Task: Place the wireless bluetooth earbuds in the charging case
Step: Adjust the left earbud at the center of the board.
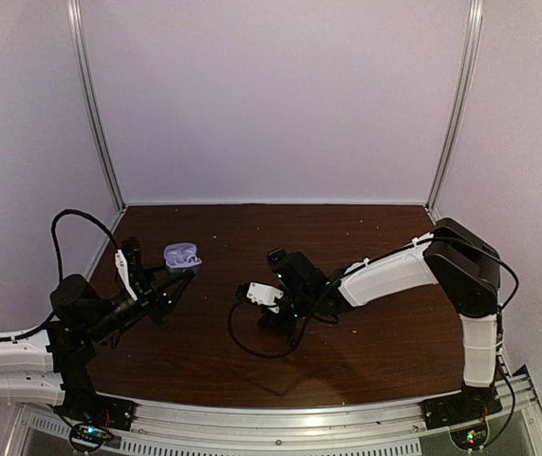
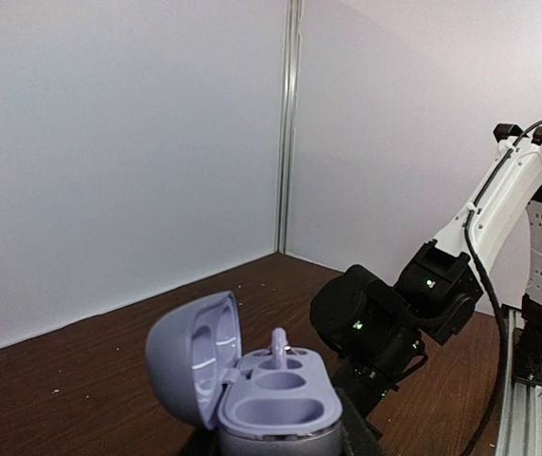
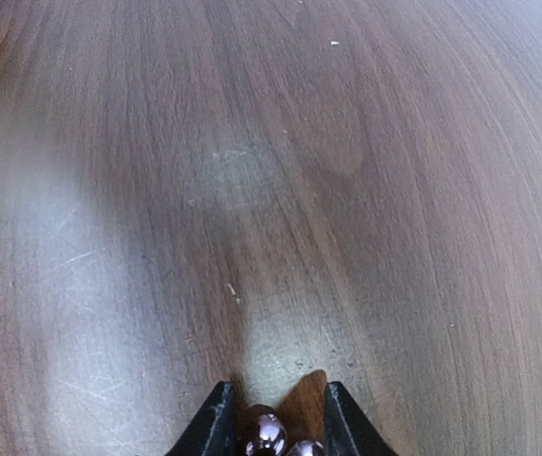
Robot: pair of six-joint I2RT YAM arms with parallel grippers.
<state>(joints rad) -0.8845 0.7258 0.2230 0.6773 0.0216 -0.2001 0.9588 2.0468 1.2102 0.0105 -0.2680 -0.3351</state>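
Note:
My left gripper is shut on the base of a lavender charging case, holding it upright above the table's left side. In the left wrist view the case has its lid swung open to the left. One pale lavender earbud stands in its far slot and the near slot is empty. My right gripper points down at the middle of the table. Its jaws stand narrowly open on either side of a shiny dark earbud lying on the wood, with a gap on the right side.
A black cable loops on the brown table below the right wrist. Pale walls and two metal posts close in the back. In the left wrist view the right arm hangs just beyond the case.

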